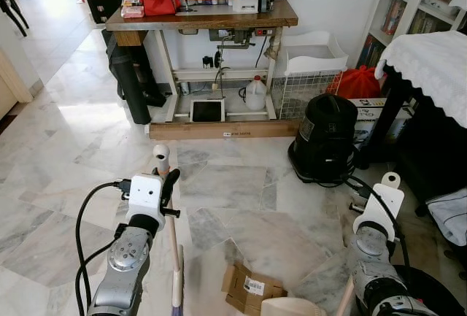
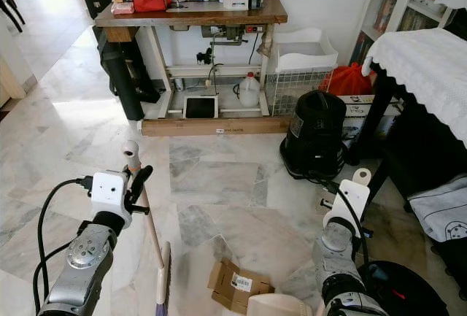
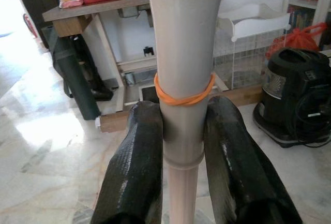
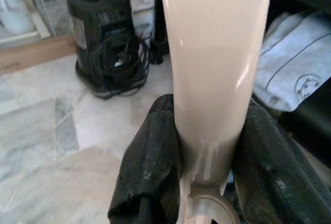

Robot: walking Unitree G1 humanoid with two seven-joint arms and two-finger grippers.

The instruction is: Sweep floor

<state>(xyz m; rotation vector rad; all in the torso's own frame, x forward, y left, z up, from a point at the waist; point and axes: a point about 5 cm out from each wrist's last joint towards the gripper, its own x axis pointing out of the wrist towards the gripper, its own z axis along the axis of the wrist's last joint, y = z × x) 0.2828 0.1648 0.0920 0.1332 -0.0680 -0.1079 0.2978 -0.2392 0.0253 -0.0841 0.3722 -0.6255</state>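
Room: you face a glossy grey-white marble floor (image 1: 87,133) with a wooden sewing table (image 1: 204,15) at the far wall, a white wire basket (image 1: 303,90) beside it and a black canister vacuum (image 1: 326,137) near a lace-covered table (image 1: 430,68).
Left gripper (image 3: 181,146): your two black, rough-textured fingers (image 3: 137,172) are clamped on the pale, smooth broom handle (image 3: 182,79), one on each side.
Left wrist extra: here you can see an orange rubber band (image 3: 183,95) looped round the handle just above the fingers, and the flared hanging loop at the handle's top.
Broom: in the head views the handle (image 2: 149,228) runs down from your left gripper to bristles at the floor, standing slightly tilted.
Right gripper (image 4: 207,151): your fingers are closed around the cream, glossy dustpan handle (image 4: 214,69).
Dustpan: its beige pan (image 1: 292,306) sits low between your arms.
Floor item: a flattened piece of brown cardboard (image 1: 249,287) with a barcode label lies just beside the pan.
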